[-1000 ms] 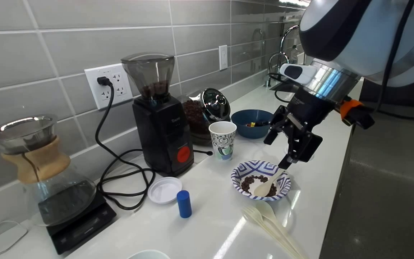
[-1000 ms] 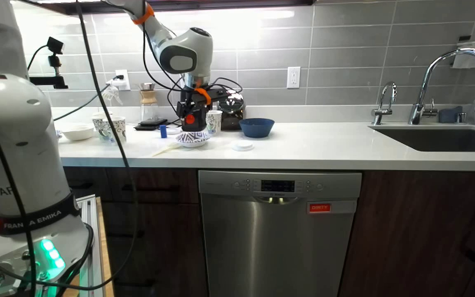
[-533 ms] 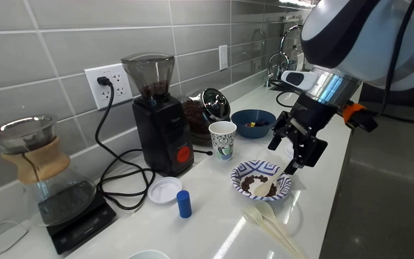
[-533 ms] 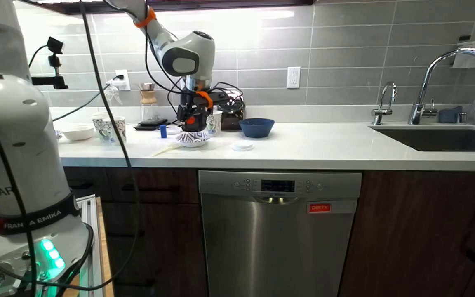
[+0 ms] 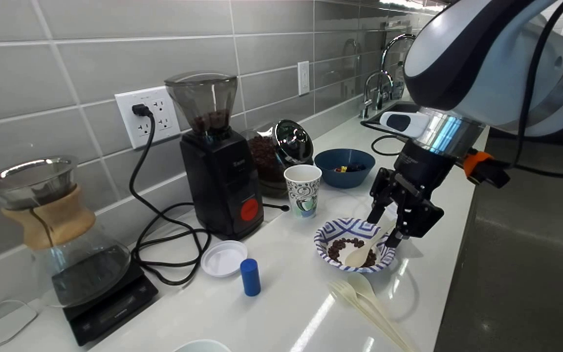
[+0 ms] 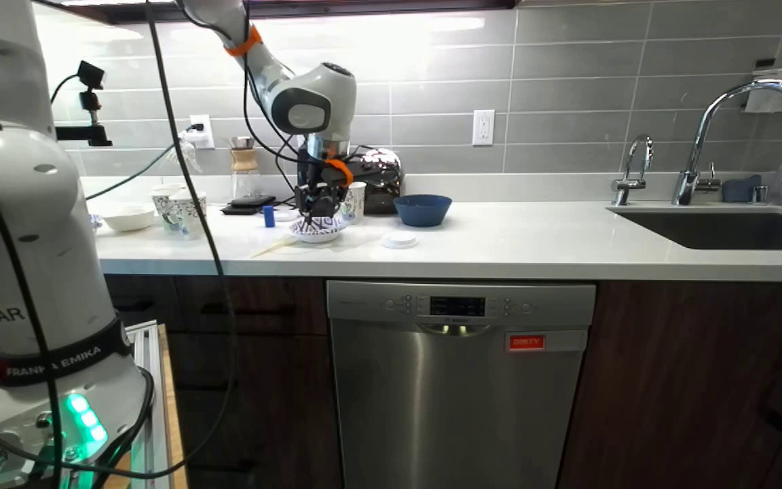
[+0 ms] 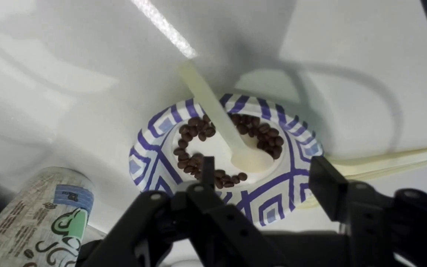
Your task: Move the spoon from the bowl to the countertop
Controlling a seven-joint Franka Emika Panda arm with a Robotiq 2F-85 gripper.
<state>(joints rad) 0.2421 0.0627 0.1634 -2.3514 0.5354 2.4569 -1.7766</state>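
Countertop [image 6: 540,238], glossy white, gray tiled wall [image 6: 567,61], inset sink [image 6: 737,227], dishwasher [image 6: 462,407] below

Counted in an exterior view: two slim cream spoons [image 5: 358,256], one cream fork [image 5: 346,295], one shallow round blue-and-white patterned bowl [image 5: 342,230], one deep plain dark-blue bowl [image 5: 345,180], one blue cylinder [image 5: 250,277]. Likewise, in an exterior view: three printed paper cups [image 6: 357,204], two curved chrome faucets [image 6: 693,163], two white wall outlets [image 6: 483,128].
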